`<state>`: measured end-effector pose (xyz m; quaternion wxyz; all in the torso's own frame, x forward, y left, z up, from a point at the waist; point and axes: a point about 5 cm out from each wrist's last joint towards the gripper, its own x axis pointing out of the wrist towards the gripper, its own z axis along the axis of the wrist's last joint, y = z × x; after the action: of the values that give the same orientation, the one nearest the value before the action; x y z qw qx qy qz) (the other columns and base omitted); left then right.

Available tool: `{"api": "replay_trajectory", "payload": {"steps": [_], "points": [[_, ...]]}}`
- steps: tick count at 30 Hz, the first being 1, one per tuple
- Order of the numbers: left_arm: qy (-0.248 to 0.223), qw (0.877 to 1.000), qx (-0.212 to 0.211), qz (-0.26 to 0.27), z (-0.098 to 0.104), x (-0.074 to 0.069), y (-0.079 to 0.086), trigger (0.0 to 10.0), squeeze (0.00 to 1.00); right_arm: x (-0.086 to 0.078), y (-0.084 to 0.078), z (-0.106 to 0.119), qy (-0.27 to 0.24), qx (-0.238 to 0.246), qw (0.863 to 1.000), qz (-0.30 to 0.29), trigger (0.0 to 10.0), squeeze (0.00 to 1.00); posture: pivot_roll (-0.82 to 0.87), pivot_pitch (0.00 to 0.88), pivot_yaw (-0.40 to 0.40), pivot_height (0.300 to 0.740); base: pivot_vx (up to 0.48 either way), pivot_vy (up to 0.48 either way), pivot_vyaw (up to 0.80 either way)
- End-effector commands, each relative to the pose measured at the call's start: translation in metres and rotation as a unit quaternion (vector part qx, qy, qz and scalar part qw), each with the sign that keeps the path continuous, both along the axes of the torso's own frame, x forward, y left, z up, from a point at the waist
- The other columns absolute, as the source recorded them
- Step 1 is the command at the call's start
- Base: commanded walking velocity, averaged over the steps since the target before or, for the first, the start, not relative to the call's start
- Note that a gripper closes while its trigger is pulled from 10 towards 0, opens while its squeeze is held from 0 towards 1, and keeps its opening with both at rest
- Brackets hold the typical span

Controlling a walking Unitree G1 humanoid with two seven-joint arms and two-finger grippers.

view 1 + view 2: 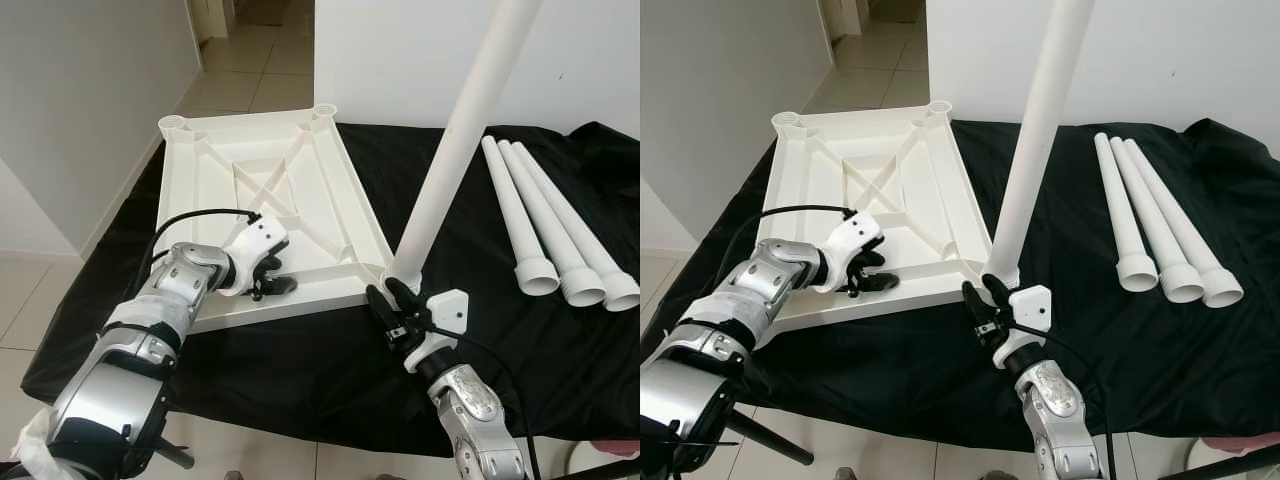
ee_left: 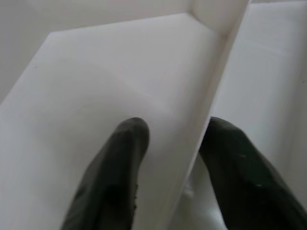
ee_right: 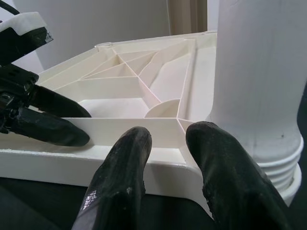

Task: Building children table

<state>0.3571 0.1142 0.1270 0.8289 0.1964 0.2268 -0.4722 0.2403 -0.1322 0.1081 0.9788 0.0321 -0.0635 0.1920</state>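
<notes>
Right tool [image 1: 392,300]: nearest me, at the tabletop's near-right corner, fingers spread with nothing between them, tips just beside the base of the upright leg [image 1: 455,150].
Left tool [image 1: 272,278]: fingers open either side of a rib on the near rail of the tabletop [image 1: 225,185], not clamped on it.
Tabletop: white, upside down, ribs up, on the black cloth [image 1: 300,370] covering the table.
Upright leg: seated in the near-right socket, long axis near vertical, leaning slightly away to the right; threaded collar visible in the right wrist view, so I judge it not fully home.
Key relation: leg base sits just ahead of the right tool, so that arm is the one to take it.
Spare legs [image 1: 560,230]: three, lying side by side far right on the cloth, collars toward me.
</notes>
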Motion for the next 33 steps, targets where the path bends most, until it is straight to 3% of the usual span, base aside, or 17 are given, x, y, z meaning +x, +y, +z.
{"api": "replay_trajectory", "payload": {"steps": [1, 2, 3, 14, 28, 29, 33], "points": [[-0.046, 0.997, 0.014, 0.068, 0.0, 0.007, 0.0, 2.4, 0.0, 0.001, -0.001, -0.002, 0.002, -0.004, 1.0, -0.004, 10.0, 0.0, -0.12, 0.0, 0.054, 0.74, 0.0, 0.0, 0.0], [-0.046, 0.997, 0.014, 0.068, 0.0, 0.007, 0.0, 2.4, 0.0, 0.001, -0.001, -0.002, 0.002, -0.004, 1.0, -0.004, 10.0, 0.0, -0.12, 0.0, 0.054, 0.74, 0.0, 0.0, 0.0], [-0.046, 0.997, 0.011, 0.06, -0.001, 0.006, -0.004, 0.0, 0.0, 0.002, 0.0, -0.002, 0.001, -0.003, 1.0, -0.004, 10.0, 0.0, -0.12, 0.0, 0.054, 0.74, 0.0, 0.0, 0.0], [-0.043, 0.998, -0.006, 0.034, -0.006, -0.004, -0.031, 0.0, 0.0, 0.004, 0.003, -0.002, -0.002, 0.003, 1.0, -0.007, 10.0, 0.0, -0.11, 0.0, 0.058, 0.74, 0.0, 0.0, 0.0], [-0.062, 0.995, -0.031, 0.072, 0.003, 0.0, -0.042, 0.0, 0.0, 0.007, 0.004, -0.001, -0.006, 0.007, 1.0, -0.011, 10.0, 0.0, -0.11, 0.0, 0.057, 0.74, 0.0, 0.0, 0.0], [-0.072, 0.995, -0.037, 0.062, 0.007, 0.0, -0.049, 9.7, 0.0, 0.007, 0.005, -0.001, -0.006, 0.006, 1.0, -0.009, 10.0, 0.0, -0.11, 0.0, 0.054, 0.74, 0.0, 0.0, 0.0], [-0.077, 0.994, -0.054, 0.046, 0.014, -0.001, -0.056, 10.0, 0.0, 0.009, 0.005, 0.0, -0.009, 0.005, 1.0, -0.008, 10.0, 0.0, -0.11, 0.0, 0.054, 0.74, 0.0, 0.0, 0.0]]}}
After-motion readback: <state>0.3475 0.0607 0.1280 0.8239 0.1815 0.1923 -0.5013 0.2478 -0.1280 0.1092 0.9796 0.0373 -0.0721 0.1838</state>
